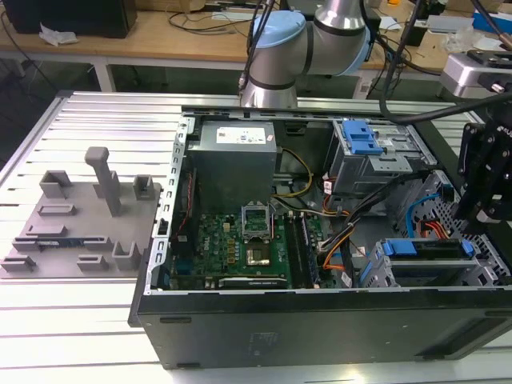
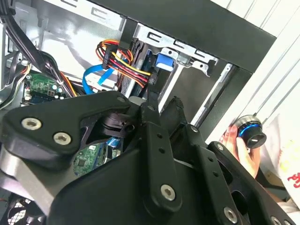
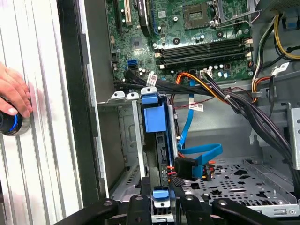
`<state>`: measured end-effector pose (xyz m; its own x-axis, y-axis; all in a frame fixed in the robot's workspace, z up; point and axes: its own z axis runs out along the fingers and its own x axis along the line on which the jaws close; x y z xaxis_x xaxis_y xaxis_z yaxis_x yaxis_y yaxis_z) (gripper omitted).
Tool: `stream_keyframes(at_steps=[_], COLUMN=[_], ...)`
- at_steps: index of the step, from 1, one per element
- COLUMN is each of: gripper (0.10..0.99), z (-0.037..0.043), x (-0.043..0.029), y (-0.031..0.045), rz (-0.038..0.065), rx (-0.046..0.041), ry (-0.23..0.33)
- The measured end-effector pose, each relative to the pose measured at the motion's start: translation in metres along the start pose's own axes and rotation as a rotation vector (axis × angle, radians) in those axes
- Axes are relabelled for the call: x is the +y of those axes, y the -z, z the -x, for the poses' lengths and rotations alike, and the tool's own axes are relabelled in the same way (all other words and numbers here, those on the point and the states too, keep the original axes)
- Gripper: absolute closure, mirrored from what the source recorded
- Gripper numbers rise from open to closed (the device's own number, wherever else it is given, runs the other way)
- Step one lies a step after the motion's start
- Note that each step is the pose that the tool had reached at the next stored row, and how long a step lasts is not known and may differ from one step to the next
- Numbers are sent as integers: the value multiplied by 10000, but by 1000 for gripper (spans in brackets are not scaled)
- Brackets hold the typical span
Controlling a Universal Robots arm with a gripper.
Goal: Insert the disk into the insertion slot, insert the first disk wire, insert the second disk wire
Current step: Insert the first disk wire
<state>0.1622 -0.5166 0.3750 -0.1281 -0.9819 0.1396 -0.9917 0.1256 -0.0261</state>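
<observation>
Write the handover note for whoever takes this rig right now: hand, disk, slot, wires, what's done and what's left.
Hand: over the disk's end at the exterior view's right. It is part open.
Disk: sits in the insertion slot, blue carrier showing in the first wrist view.
Wires: the blue cable ends in a black plug right beside the disk. Whether it is seated cannot be told.
Done: the disk appears inserted.
Left: neither disk wire is visibly confirmed as plugged in.
Note: a person's hand rests on a blue-ringed knob beside the case.
</observation>
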Motion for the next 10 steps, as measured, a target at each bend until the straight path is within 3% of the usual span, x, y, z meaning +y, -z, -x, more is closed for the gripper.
stream_keyframes(at_steps=[10], gripper=[784], z=[-3], x=[19], y=[0], rz=[-1], rx=[0], ry=[0])
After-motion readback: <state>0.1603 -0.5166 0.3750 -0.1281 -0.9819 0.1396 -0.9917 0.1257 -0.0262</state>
